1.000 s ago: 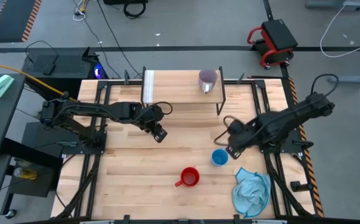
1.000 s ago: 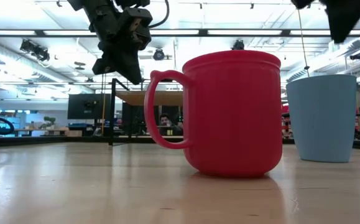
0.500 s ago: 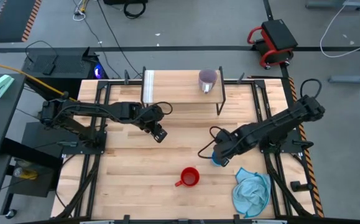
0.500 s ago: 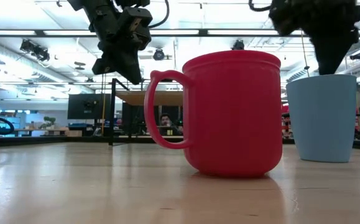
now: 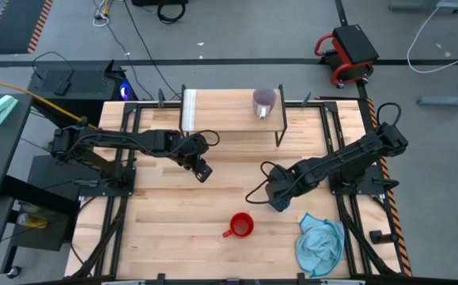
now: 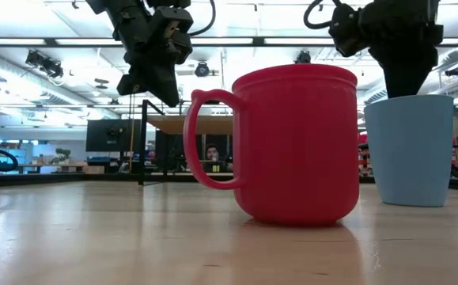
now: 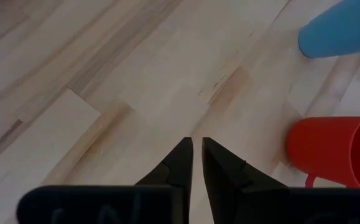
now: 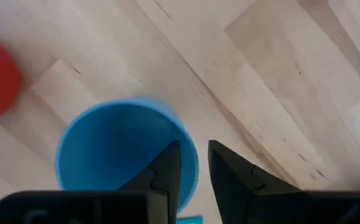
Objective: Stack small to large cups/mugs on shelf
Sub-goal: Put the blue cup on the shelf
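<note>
Right gripper (image 8: pixel 194 163) hangs over the light blue cup (image 8: pixel 125 149), jaws slightly apart astride its near rim; left gripper (image 7: pixel 196 163) waits mid-tabletop, jaws nearly together.

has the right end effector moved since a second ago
Yes. In the high view the right end effector has swung toward the light blue cup, now directly over it, while the cup stays beside the cloth.

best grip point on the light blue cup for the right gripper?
Its rim wall, from straight above. The light blue cup stands upright, open mouth up, with no handle. The right gripper already hangs over its rim, one finger inside the mouth, the other outside.
</note>
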You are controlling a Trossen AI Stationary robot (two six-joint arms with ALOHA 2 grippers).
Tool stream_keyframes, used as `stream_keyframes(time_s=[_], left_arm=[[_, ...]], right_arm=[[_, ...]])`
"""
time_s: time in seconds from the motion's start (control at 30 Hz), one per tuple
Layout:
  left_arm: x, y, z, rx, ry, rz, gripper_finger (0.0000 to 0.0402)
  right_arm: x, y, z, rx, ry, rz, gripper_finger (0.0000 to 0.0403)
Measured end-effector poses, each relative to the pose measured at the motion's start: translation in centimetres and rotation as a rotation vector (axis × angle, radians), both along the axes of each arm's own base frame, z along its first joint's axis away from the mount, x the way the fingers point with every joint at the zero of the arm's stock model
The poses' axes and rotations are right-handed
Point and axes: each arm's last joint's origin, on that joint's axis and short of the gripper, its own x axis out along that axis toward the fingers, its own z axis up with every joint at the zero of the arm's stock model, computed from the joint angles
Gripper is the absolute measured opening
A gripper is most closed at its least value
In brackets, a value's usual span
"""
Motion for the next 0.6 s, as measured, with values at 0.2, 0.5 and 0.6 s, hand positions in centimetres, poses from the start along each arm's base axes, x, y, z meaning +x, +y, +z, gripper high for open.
stream_keyframes(time_s=[0.2, 0.5, 0.6], left_arm=[[0.0, 0.0, 0.0, 0.0, 0.0, 0.0, 0.0042], [0.0, 0.0, 0.0, 0.001, 0.0, 0.001, 0.0047], [0.0, 0.0, 0.0, 0.0, 0.0, 0.0, 0.0045]], right_arm=[[0.4, 0.0, -0.7, -0.001, 0.028, 0.006, 0.0089], [1.0, 0.3, -1.7, -0.004, 0.059, 0.03, 0.0089], [1.0, 0.3, -1.6, 0.0, 0.048, 0.026, 0.0084]])
